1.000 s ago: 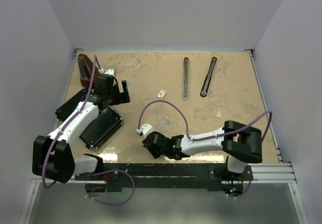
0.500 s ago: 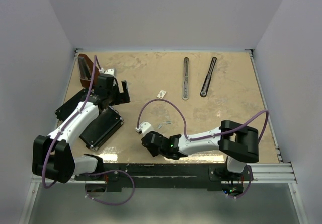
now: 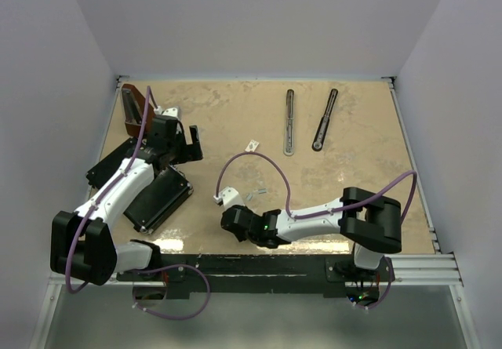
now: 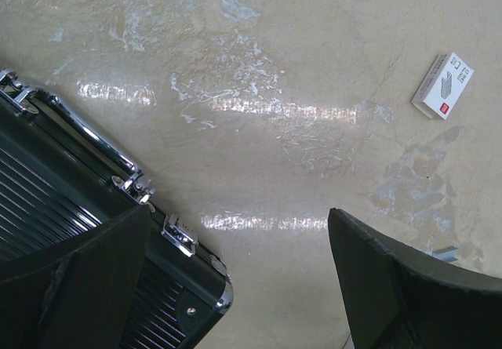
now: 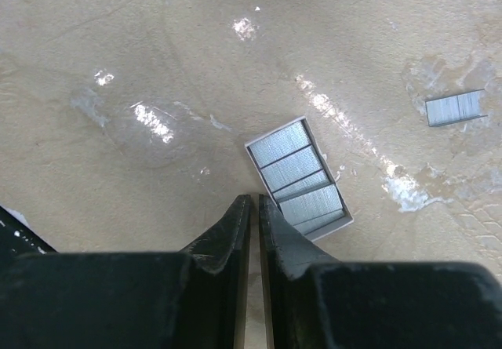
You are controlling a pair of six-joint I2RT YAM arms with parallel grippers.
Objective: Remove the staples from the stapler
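The left gripper (image 4: 239, 225) is hanging wide open over the table (image 4: 274, 51), with a black case (image 4: 47, 178) and a small white box (image 4: 443, 87) lying nearby.

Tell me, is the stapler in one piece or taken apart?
Apart: its black arm and grey metal channel lie separately, not touching, on the table.

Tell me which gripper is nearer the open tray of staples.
Right. The right gripper, fingers nearly closed, is right beside the staple tray; the left gripper hangs open over the edge of the black case, far to the left.
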